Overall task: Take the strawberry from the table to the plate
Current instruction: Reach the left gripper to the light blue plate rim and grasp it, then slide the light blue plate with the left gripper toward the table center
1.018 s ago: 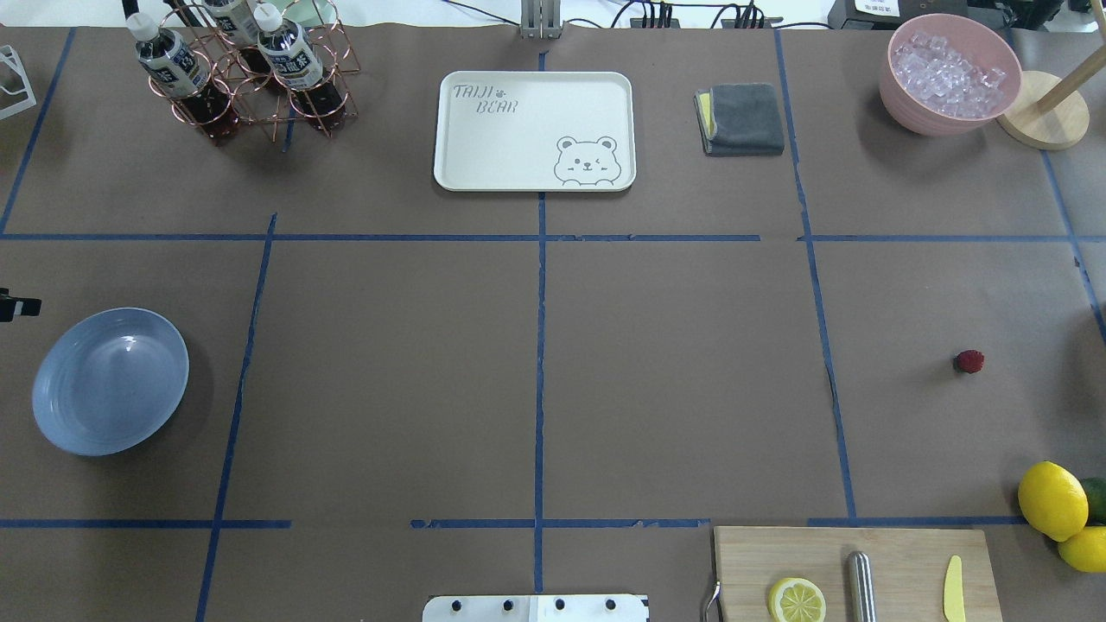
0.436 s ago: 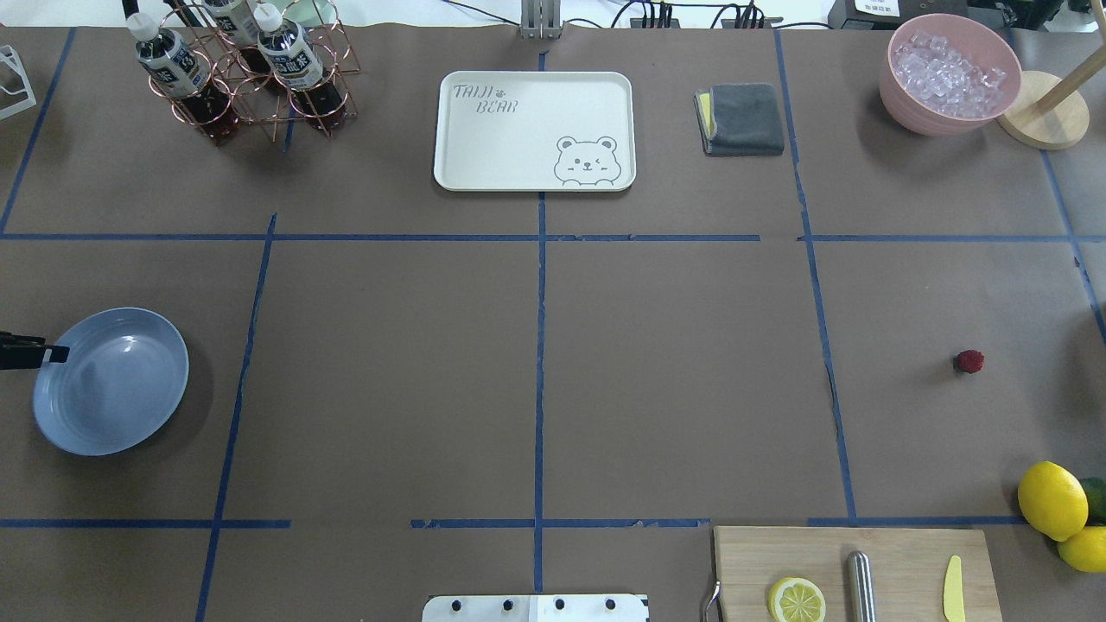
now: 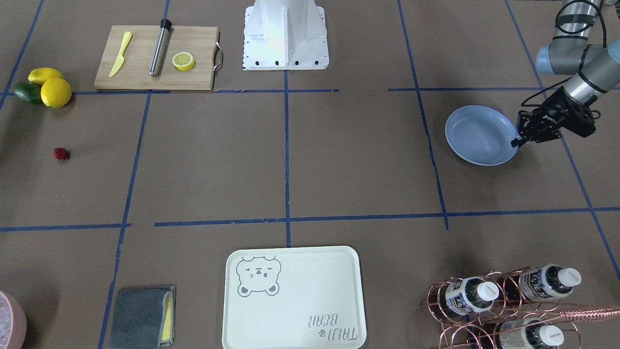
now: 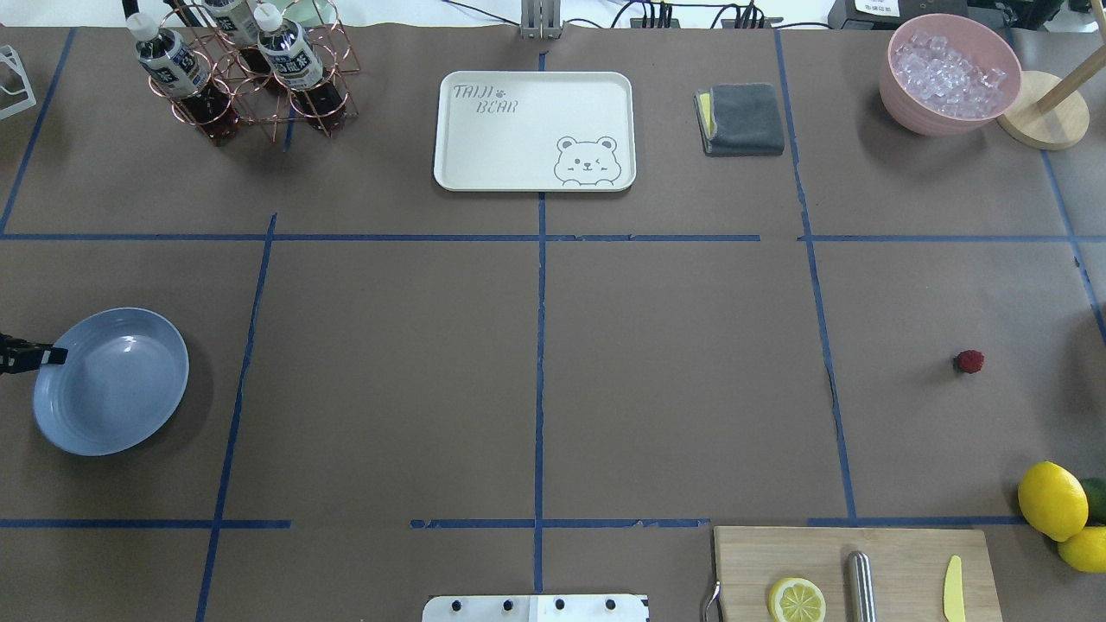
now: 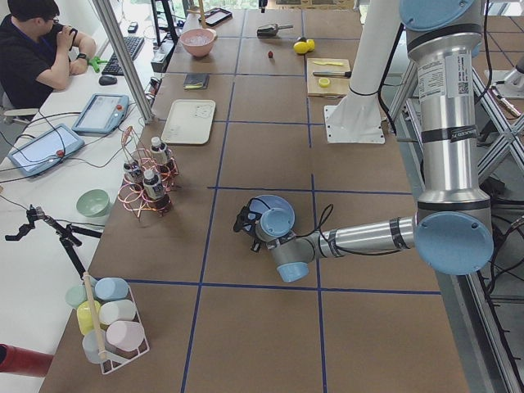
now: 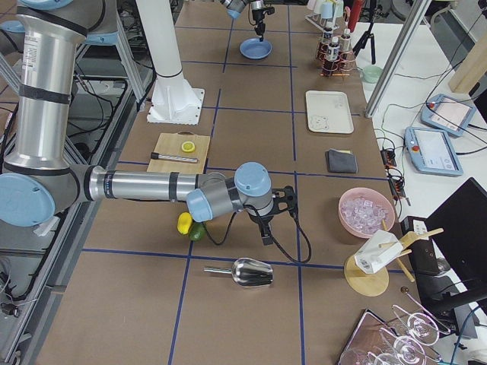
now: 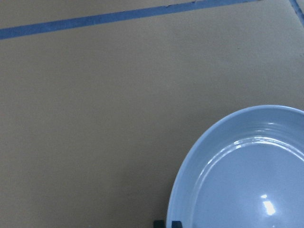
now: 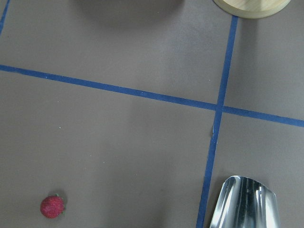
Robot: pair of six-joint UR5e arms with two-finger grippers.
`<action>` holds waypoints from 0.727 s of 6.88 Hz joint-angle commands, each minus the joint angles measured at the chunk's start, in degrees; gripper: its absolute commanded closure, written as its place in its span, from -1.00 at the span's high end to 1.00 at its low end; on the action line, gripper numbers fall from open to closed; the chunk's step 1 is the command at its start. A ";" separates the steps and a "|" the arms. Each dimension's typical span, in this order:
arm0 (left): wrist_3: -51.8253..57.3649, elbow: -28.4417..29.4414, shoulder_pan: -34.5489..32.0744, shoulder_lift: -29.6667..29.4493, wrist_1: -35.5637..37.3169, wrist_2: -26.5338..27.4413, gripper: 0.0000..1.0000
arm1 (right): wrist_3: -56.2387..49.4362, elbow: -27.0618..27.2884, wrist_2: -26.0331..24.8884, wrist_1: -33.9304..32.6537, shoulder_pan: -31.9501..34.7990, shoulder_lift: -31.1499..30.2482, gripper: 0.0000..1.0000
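Currently: strawberry (image 4: 969, 361) lies on the table (image 4: 674, 389) at the right side, a little beyond the lemons (image 4: 1051, 499), touching nothing else. Plate (image 4: 111, 381) sits at the left edge, well apart from the strawberry. Left gripper (image 4: 54, 354) grips the plate's left rim. The wrist view shows its 2 fingertips (image 7: 159, 223) narrow, nearly together, holding the rim. Right gripper (image 6: 265, 234) hangs low over the table near the strawberry, with a metal scoop (image 6: 243, 271) close by. Its finger spacing is wide.
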 commanded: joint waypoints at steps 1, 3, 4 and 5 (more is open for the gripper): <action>-11.39 -9.25 2.20 -3.04 2.50 -2.70 -1.00 | 0.01 0.05 0.09 0.09 0.00 0.06 1.00; -19.87 -13.08 10.53 -14.07 12.83 4.28 -1.00 | 0.01 0.05 0.00 0.09 0.00 -0.03 1.00; -22.08 -12.73 15.88 -21.79 21.51 10.07 -1.00 | 0.01 -0.12 0.00 0.09 0.00 -0.03 1.00; -26.10 -11.51 21.50 -29.70 28.55 15.09 -1.00 | 0.01 -0.65 0.00 0.09 0.00 -0.03 1.00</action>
